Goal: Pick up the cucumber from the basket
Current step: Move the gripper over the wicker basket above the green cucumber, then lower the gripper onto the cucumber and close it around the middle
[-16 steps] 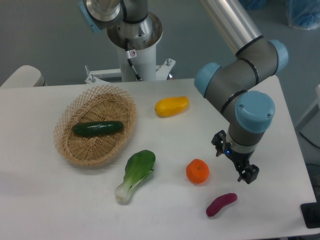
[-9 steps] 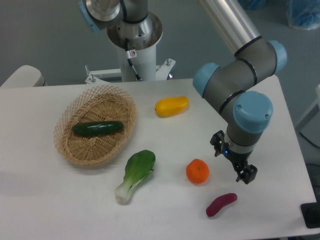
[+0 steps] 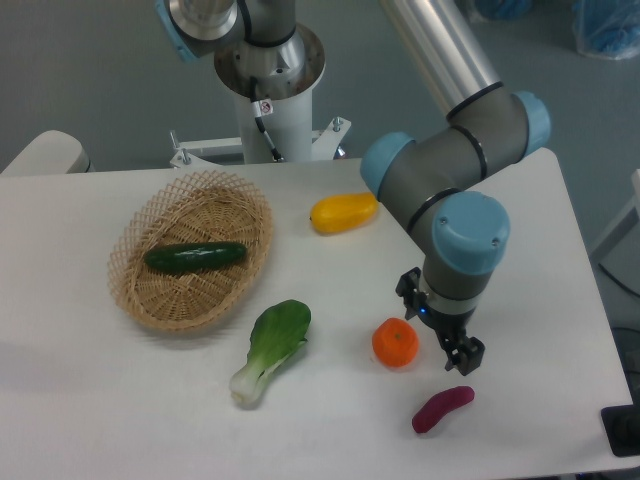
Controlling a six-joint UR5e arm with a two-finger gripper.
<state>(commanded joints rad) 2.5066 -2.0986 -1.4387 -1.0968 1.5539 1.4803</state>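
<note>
The dark green cucumber [image 3: 195, 257] lies lengthwise in the tan woven basket [image 3: 140, 300] at the left of the table. My gripper [image 3: 440, 322] hangs over the right part of the table, far to the right of the basket, just right of an orange fruit and above a purple vegetable. Its two fingers are apart with nothing between them.
A yellow vegetable [image 3: 343, 212] lies right of the basket. A bok choy [image 3: 272, 347] lies below the basket's right end. An orange fruit [image 3: 395, 343] and a purple vegetable [image 3: 442, 409] lie near the gripper. The robot base [image 3: 268, 90] stands behind the table.
The arm has swung left: the gripper moved from the right of the table toward the orange fruit. The cucumber and the other objects have not moved.
</note>
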